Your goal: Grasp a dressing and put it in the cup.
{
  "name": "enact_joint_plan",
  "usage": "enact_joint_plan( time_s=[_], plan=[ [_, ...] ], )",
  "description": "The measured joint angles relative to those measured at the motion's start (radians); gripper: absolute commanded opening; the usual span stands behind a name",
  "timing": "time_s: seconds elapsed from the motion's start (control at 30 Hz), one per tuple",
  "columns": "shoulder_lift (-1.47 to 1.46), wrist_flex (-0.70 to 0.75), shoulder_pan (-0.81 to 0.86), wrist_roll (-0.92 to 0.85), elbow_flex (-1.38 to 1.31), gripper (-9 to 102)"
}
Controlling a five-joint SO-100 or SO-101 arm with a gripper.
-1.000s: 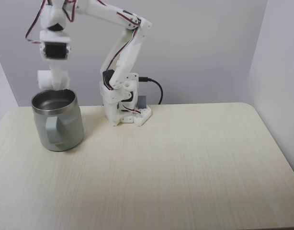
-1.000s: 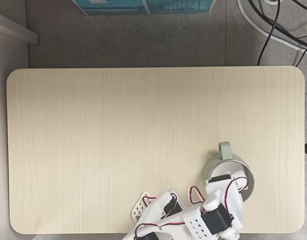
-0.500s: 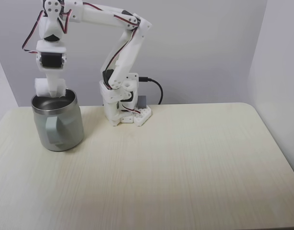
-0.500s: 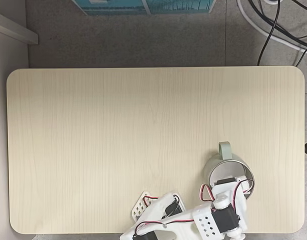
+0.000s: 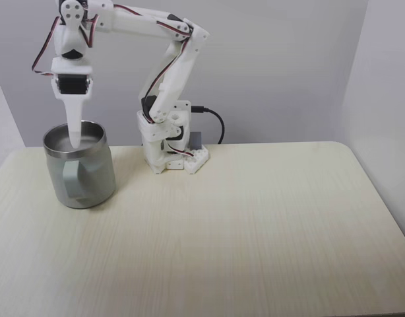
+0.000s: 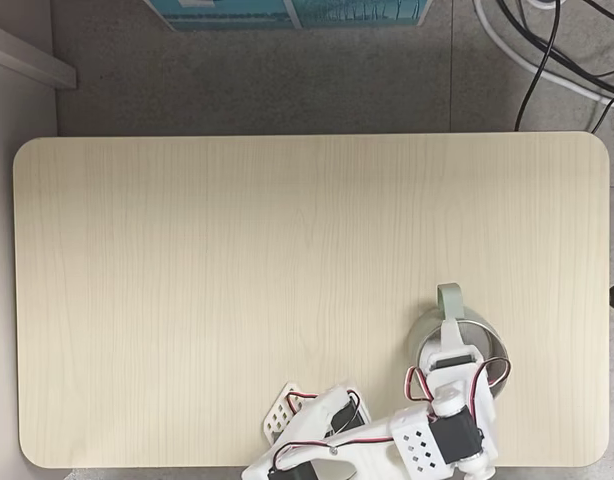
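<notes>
Looking from the front, we've got the table (image 5: 255, 224) bare and pale wood up close, then the cup (image 5: 79, 165) at its left with the handle facing us. The gripper (image 5: 75, 135) points straight down into it, tip below the rim, probably so the dressing lands inside. We can't tell if the jaws are apart, and can't spot the dressing; our guess is it's down in the cup. Behind that: arm base, grey walls, a black cable at the base (image 6: 547, 50).

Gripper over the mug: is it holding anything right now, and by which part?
Cannot be told: the gripper tips dip inside the cup, and no dressing is visible.
</notes>
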Motion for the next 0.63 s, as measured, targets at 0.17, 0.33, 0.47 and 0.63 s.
enact_joint_plan(
  time_s=[0.17, 0.33, 0.47, 0.63],
  plan=[
    [-0.025, 0.041, -0.009, 0.0, 0.0, 31],
    [-0.038, 0.06, -0.028, 0.008, 0.0, 31],
    [-0.032, 0.055, -0.04, 0.015, 0.0, 31],
    [-0.02, 0.041, -0.049, 0.023, 0.0, 31]
  ],
)
